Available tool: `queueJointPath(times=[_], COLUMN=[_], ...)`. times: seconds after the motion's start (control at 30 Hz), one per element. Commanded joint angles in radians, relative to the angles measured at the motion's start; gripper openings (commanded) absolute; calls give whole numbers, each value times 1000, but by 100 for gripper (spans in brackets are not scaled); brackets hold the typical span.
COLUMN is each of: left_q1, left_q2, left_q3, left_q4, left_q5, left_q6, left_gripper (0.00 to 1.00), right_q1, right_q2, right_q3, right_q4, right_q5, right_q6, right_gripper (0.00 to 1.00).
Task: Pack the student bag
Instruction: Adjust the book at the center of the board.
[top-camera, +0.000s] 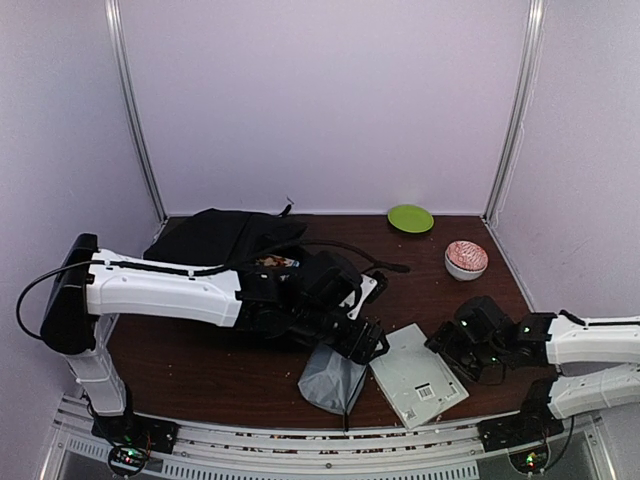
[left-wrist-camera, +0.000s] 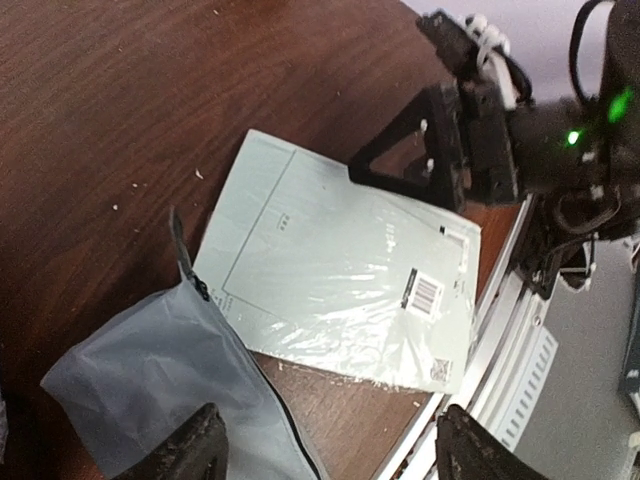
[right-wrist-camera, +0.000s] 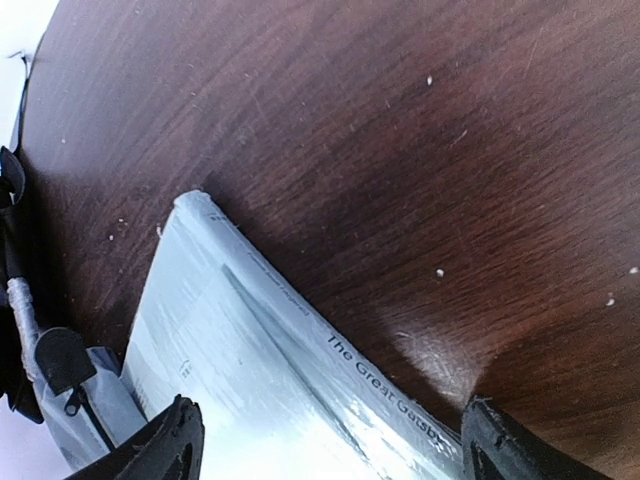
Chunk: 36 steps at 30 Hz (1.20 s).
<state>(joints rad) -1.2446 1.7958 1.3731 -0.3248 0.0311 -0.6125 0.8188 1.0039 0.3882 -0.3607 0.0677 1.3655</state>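
Note:
The student bag (top-camera: 215, 236), large, black and soft, lies at the back left, partly hidden by my left arm. My left gripper (top-camera: 366, 344) is open and empty, just above a grey zip pouch (top-camera: 330, 380) and next to a pale shrink-wrapped book (top-camera: 418, 376). In the left wrist view the left gripper (left-wrist-camera: 330, 455) has its jaws wide apart over the pouch (left-wrist-camera: 150, 390) and the book's near edge (left-wrist-camera: 340, 290). My right gripper (top-camera: 443, 346) is open at the book's right edge. In the right wrist view the right gripper (right-wrist-camera: 335, 450) straddles the book's spine (right-wrist-camera: 250, 360), not closed on it.
A green plate (top-camera: 410, 218) and a patterned bowl (top-camera: 466, 259) stand at the back right. The table's front rail (left-wrist-camera: 510, 330) runs just beside the book. The two grippers are close together over the book, and the right one shows in the left wrist view (left-wrist-camera: 420, 150).

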Motion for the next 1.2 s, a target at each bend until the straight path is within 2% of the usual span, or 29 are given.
queueJointPath(times=[0.0, 0.2, 0.4, 0.5, 0.67, 0.8, 0.97, 1.17], left_q1=[-9, -46, -43, -34, 11, 47, 71, 83], left_q2=[70, 223, 327, 329, 274, 226, 182, 168], left_q3=[72, 203, 239, 193, 11, -66, -76, -75], left_q4=[-71, -97, -166, -195, -146, -115, -90, 39], left_q5=[104, 188, 131, 79, 38, 21, 31, 184], left_q6=[87, 104, 77, 42, -41, -76, -93, -157], left_gripper=[70, 61, 55, 51, 48, 48, 51, 62], right_q1=[6, 5, 5, 8, 41, 84, 152, 239], right_q2=[-103, -229, -211, -172, -110, -48, -4, -4], right_q3=[-31, -97, -112, -115, -119, -111, -103, -127], right_q4=[-81, -91, -52, -11, 67, 108, 142, 211], right_q5=[78, 107, 72, 35, -5, -22, -12, 7], right_q6=[-38, -41, -71, -88, -102, -100, -57, 62], right_gripper=[89, 88, 88, 88, 88, 87, 87, 86])
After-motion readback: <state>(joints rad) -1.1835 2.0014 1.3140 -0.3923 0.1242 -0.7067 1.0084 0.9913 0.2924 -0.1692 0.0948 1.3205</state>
